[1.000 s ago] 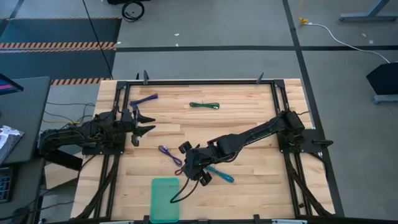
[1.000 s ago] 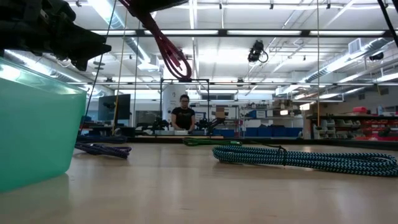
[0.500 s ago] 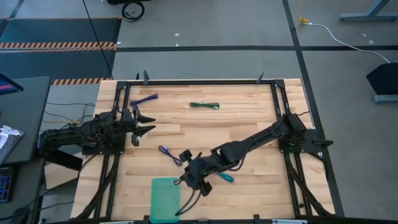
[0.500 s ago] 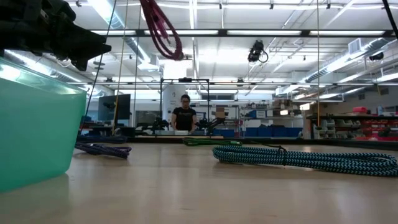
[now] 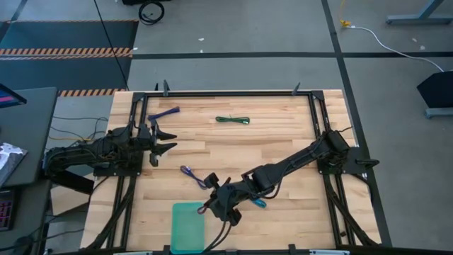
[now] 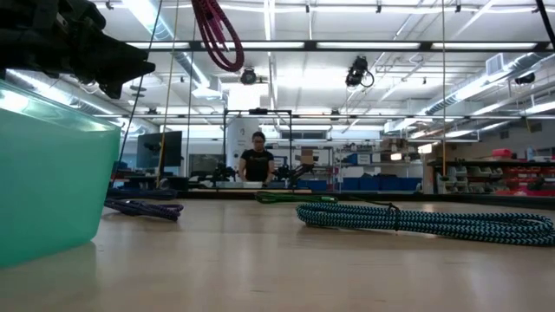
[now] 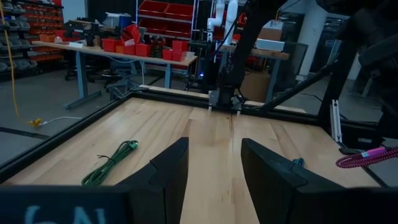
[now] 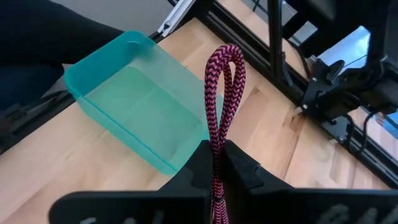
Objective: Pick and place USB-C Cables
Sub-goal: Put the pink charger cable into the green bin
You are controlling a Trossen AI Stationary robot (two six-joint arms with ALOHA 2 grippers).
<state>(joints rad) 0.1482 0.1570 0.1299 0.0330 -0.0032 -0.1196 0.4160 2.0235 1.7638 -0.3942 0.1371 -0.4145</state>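
Just beside the teal tray's (image 5: 187, 227) right rim, the right pincer (image 8: 217, 163) pinches the maroon cable (image 8: 221, 93); the left pincer (image 5: 168, 140), spread, waits near the tabletop's (image 5: 283, 138) left edge.

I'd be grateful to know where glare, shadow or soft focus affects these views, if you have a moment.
Low view: ceiling strip lights glare, silhouetting the maroon cable; the near teal tray looks soft. High view: even light, faint shadows. Left wrist view: the left gripper is dark. Right wrist view: the right gripper is dark, cable loop and tray crisp.
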